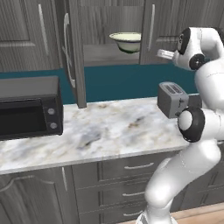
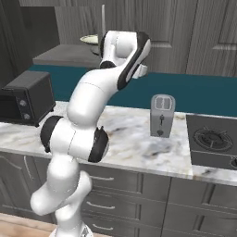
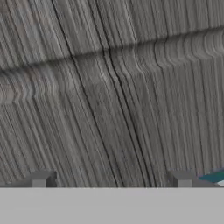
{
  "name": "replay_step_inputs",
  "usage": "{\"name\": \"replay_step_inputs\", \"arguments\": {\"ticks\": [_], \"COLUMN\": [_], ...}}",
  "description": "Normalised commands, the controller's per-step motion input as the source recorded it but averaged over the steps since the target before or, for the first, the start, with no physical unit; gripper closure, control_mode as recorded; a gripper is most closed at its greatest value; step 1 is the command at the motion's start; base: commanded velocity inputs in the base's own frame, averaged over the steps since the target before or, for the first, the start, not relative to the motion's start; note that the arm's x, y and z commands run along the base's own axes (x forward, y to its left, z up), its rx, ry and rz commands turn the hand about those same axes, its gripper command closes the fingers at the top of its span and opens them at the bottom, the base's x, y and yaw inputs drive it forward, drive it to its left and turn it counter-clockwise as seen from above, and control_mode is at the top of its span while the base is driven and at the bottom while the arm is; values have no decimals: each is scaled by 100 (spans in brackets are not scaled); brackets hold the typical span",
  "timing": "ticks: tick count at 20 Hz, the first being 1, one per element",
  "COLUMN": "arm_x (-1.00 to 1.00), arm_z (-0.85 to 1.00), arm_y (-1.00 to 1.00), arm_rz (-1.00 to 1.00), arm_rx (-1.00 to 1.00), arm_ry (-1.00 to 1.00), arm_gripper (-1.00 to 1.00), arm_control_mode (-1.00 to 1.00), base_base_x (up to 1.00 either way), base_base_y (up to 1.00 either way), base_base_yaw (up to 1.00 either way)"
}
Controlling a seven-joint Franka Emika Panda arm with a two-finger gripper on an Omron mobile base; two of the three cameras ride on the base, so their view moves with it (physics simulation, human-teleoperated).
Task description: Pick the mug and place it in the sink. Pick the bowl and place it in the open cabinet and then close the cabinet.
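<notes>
bowl (image 1: 127,41) sat on the inner shelf of the open cabinet (image 1: 73,57) | gripper (image 3: 111,179) fingers stood apart, empty, facing wood grain | step judged: close door | advice: push the swung-out door's outer face steadily, clearing the toaster (image 1: 173,99)

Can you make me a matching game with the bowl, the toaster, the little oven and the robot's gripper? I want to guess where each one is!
Things:
1. bowl
2. toaster
3. toaster oven
4. gripper

Places:
A. on the marble counter, beside the stove
B. open, facing grey wood grain
C. on the shelf of the open cabinet
D. at the counter's left end

Pairs: 1-C, 2-A, 3-D, 4-B
</notes>
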Motion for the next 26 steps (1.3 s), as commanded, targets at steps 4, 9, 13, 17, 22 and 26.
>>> {"name": "replay_step_inputs", "arguments": {"ticks": [4, 9, 13, 17, 22, 26], "arm_x": [-79, -95, -100, -100, -100, -97], "arm_z": [-6, 14, 31, 34, 66, 62], "arm_y": [-2, 19, 67, 76, 31, 16], "arm_rz": [-13, -17, -22, -20, -20, -14], "arm_rx": [12, 5, 14, 7, 0, 4], "arm_ry": [2, 0, 0, -2, -3, 0], "arm_gripper": [-100, -100, -100, -100, -100, -100], "arm_control_mode": [-100, -100, -100, -100, -100, -100], "base_base_x": [0, 0, 0, 0, 0, 0], "base_base_y": [0, 0, 0, 0, 0, 0], "base_base_yaw": [0, 0, 0, 0, 0, 0]}}
